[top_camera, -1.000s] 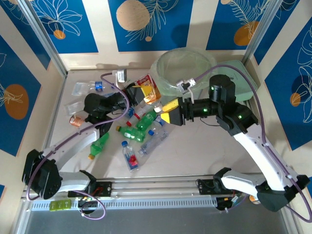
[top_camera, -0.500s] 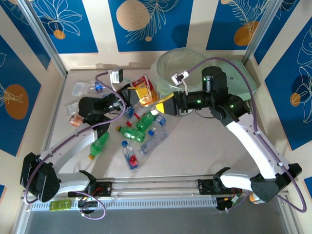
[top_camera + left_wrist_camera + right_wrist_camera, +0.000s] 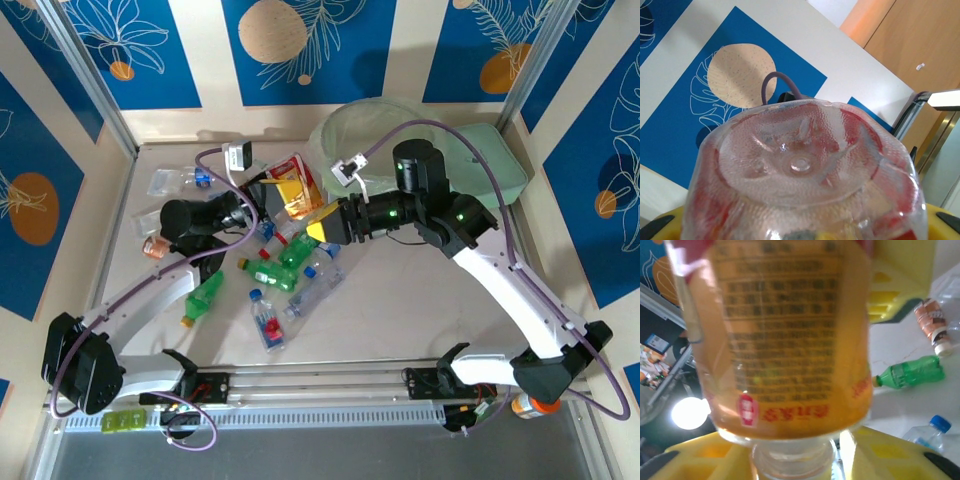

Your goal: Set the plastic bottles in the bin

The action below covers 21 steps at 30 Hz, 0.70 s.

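From above, my left jaws (image 3: pixel 278 190) are clamped on a red and yellow bottle (image 3: pixel 297 180) and hold it up over the counter (image 3: pixel 420 300). My right jaws (image 3: pixel 315 218) are closing on the other end of the same bottle, so both my arms are at it. The bottle is just beside the big pale green bin (image 3: pixel 340 135), by its left side and not inside it. Under my arms lies a heap of bottles (image 3: pixel 295 262), some clear with blue caps and some green. One green bottle (image 3: pixel 205 293) lies apart on the left. A small copper bottle (image 3: pixel 155 247) lies near my left arm. A flat green lid (image 3: pixel 505 165) sits behind the bin on the right.

From my left wrist, the bottle's round bottom is right in my face. Bits of my yellow fingers (image 3: pixel 652 225) peek out low on each side. Behind it is a blue wall picture (image 3: pixel 740 75) and a purple cable (image 3: pixel 782 85).

From my right wrist, the bottle looks upside down, with its neck at the bottom between my yellow fingers. The writing on it is too blurry to read. Past it, the green bottle, the copper bottle and a clear bottle (image 3: pixel 935 432) with a blue cap lie on the counter.
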{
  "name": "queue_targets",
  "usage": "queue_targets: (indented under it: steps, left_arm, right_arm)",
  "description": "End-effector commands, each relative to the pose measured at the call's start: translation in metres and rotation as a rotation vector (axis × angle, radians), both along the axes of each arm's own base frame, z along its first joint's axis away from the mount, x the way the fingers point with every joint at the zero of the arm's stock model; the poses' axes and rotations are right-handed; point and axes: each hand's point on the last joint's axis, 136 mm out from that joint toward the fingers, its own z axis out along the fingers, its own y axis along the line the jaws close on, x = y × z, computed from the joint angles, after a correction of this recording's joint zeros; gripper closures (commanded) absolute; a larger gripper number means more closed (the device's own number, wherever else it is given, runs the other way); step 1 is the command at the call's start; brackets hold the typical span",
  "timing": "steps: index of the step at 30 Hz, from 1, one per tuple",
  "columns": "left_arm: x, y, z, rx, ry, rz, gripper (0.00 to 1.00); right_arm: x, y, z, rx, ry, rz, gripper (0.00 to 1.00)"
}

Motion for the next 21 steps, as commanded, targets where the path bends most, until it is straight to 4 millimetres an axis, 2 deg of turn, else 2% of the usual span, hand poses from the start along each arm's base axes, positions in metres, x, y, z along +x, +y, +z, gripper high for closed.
queue_targets:
  steps: [1, 4, 5, 8, 11, 14, 16, 18, 21]
  left_arm:
    - [-0.019, 0.007, 0.02, -0.038, -0.078, -0.028, 0.69]
    - [-0.019, 0.007, 0.019, -0.037, -0.08, -0.025, 0.55]
    - [-0.019, 0.008, 0.018, -0.036, -0.078, -0.014, 0.47]
    - [-0.013, 0.013, 0.014, 0.006, -0.07, 0.041, 0.28]
    - [-0.002, 0.026, 0.002, 0.105, -0.049, 0.19, 0.05]
    - [0.013, 0.05, -0.026, 0.319, -0.053, 0.468, 0.02]
    - [0.018, 0.069, -0.042, 0.454, -0.076, 0.62, 0.01]
    - [0.023, 0.089, -0.057, 0.589, -0.091, 0.744, 0.02]
    - [0.032, 0.118, -0.077, 0.695, -0.047, 0.91, 0.03]
  right_arm:
    - [-0.006, -0.004, 0.013, 0.027, -0.037, 0.008, 0.76]
    - [-0.007, -0.007, 0.014, 0.022, -0.045, -0.002, 0.93]
    - [-0.006, -0.009, 0.014, 0.018, -0.046, -0.009, 0.98]
    - [-0.001, -0.016, 0.014, 0.002, -0.045, -0.05, 1.0]
    - [0.016, -0.032, 0.016, -0.036, -0.039, -0.15, 1.0]
    - [0.052, -0.058, 0.015, -0.097, 0.005, -0.324, 1.0]
    - [0.085, -0.08, 0.009, -0.169, 0.043, -0.479, 1.0]
    - [0.118, -0.105, -0.005, -0.287, 0.093, -0.63, 1.0]
    - [0.158, -0.134, -0.025, -0.409, 0.136, -0.804, 1.0]
